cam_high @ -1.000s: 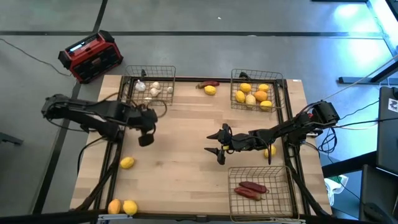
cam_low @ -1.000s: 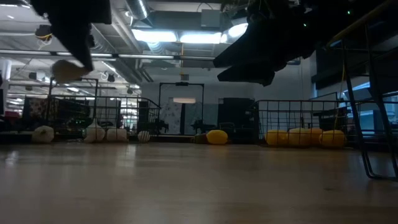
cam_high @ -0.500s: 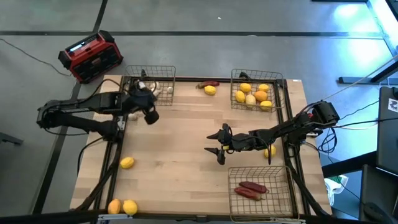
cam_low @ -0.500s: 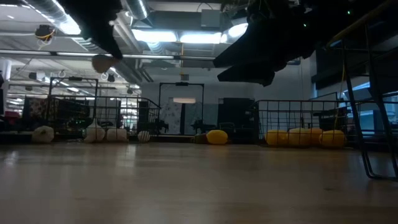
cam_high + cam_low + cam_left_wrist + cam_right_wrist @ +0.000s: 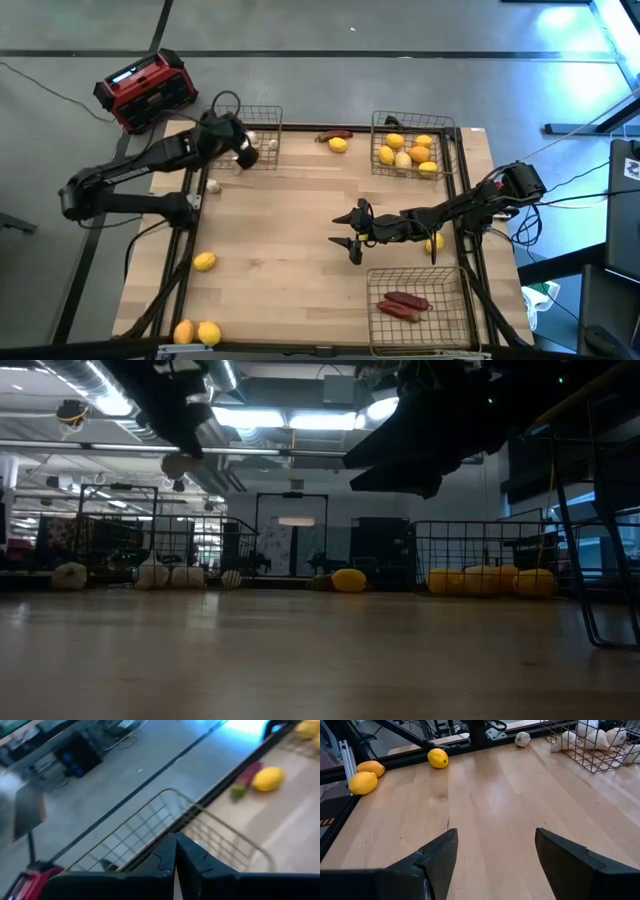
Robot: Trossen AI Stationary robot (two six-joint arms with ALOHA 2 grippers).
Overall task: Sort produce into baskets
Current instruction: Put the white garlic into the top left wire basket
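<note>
the wooden table [image 5: 300, 230] is carrying three wire baskets: the far-left basket [image 5: 262, 112] with whitish bulbs [image 5: 270, 146], the far-right basket [image 5: 414, 126] with yellow and orange fruits [image 5: 408, 153], and the near-right basket [image 5: 420, 308] with two dark red peppers [image 5: 402, 303]. the left arm is reaching over the far-left basket, its left gripper [image 5: 243, 155] hanging above the mesh with fingers [image 5: 167, 855] pressed together; a pale bulb [image 5: 178, 464] is showing at its tip in the low view. the right gripper [image 5: 352, 230] is hovering over the middle of the table, fingers [image 5: 437, 855] spread apart and holding nothing. loose pieces are lying about: a lemon [image 5: 204, 262] near the left edge, an orange fruit [image 5: 184, 332] and a lemon [image 5: 209, 333] touching at the near-left corner, a lemon [image 5: 338, 145] beside a red pepper [image 5: 335, 134] between the far baskets, a bulb [image 5: 212, 186] just outside the far-left basket, and a lemon [image 5: 433, 242] under the right arm.
</note>
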